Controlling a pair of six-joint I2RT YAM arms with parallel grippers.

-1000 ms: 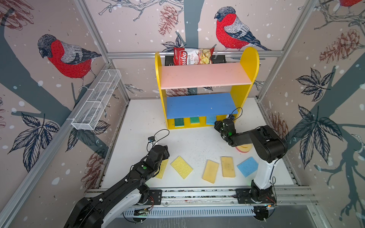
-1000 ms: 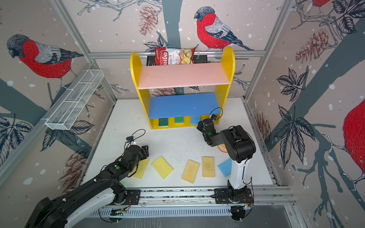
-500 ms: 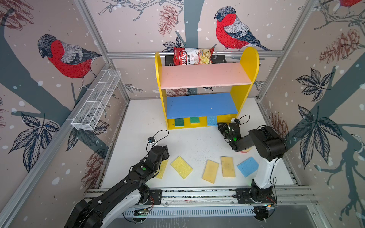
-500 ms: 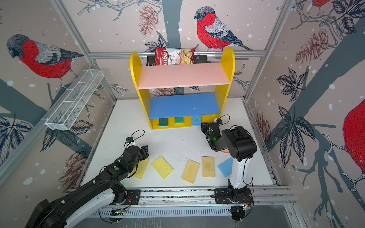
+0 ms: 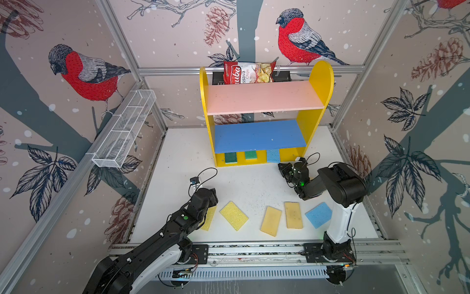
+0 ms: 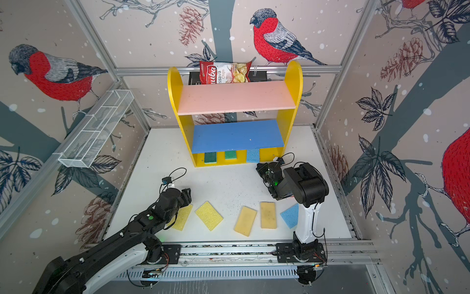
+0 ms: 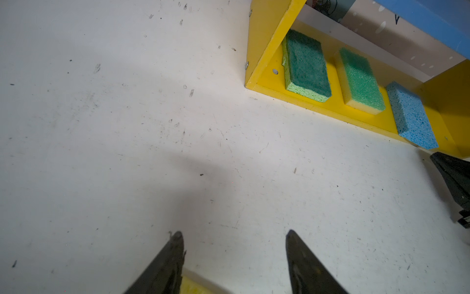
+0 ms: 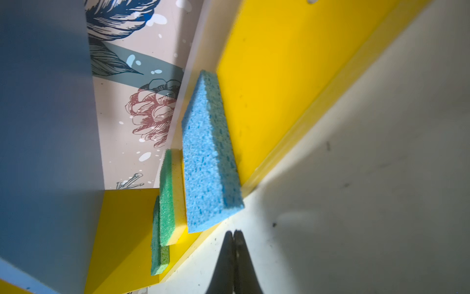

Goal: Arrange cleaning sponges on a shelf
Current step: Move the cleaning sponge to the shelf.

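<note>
Nearest the rail, five cleaning sponges are lying flat in a row on the white table [image 5: 244, 183], and only the top views are showing them all. A bright yellow sponge [image 5: 209, 222] is half hidden under the left gripper [image 5: 215, 197], and a second bright yellow sponge [image 5: 233, 215] is just to that gripper's right. A tan-yellow sponge [image 5: 271, 221] and a second tan-yellow sponge [image 5: 293, 215] are lying side by side further right, and a light blue sponge [image 5: 319, 214] is nearer the rail than the right gripper [image 5: 281, 168], beside its arm. The left wrist view is catching just a yellow corner of the first, low between the fingers [image 7: 167, 262], yet it is settling what the top views are blurring: those fingers are standing spread, with only table between them. The right wrist view is showing the right gripper's fingers pressed together on nothing, their tips hovering just short of the shelf [image 5: 319, 84]. Straight ahead of those tips a shelved blue sponge [image 8: 208, 157] is lying on the yellow base, its porous front end poking over the lip. To its left a green-topped sponge [image 8: 167, 198] is showing a thick yellow body, and further left a dark green sponge [image 7: 306, 66] is sitting on a pale green layer. In both top views the blue middle board [image 5: 258, 136] is covering all but their front ends. Above it the pink top board [image 5: 264, 96] is spanning the round-topped yellow sides, and a red chips bag [image 5: 248, 72] is showing behind it.
</note>
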